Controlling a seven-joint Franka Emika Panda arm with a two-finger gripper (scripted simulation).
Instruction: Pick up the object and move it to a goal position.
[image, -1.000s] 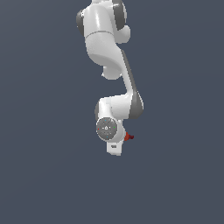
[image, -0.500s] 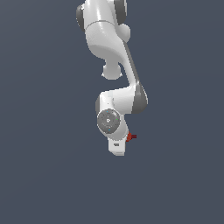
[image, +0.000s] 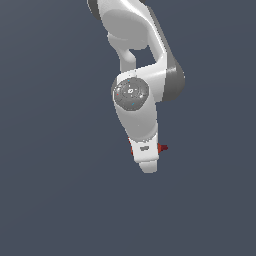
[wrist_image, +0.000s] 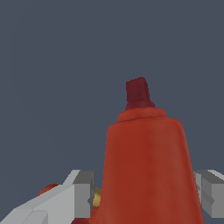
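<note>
The object (wrist_image: 146, 166) is a glossy red piece with a flared body and a narrow dark red tip (wrist_image: 139, 94), and it fills much of the wrist view. My gripper (wrist_image: 144, 192) is shut on it, with a grey finger (wrist_image: 81, 192) on one side and the other finger (wrist_image: 212, 192) opposite. In the exterior view the white hand of the gripper (image: 146, 155) hangs in mid-air and hides most of the object. Only a small red end of the object (image: 161, 147) sticks out on the exterior view's right, and a bit of its red edge on the left.
The white arm (image: 142, 60) reaches down from the top of the exterior view, with its round grey joint cap (image: 131, 93) facing the camera. Behind it is only a plain dark blue-grey background.
The arm has risen and looks larger in the exterior view. The hand, still holding the object, has shifted slightly up and toward that view's right.
</note>
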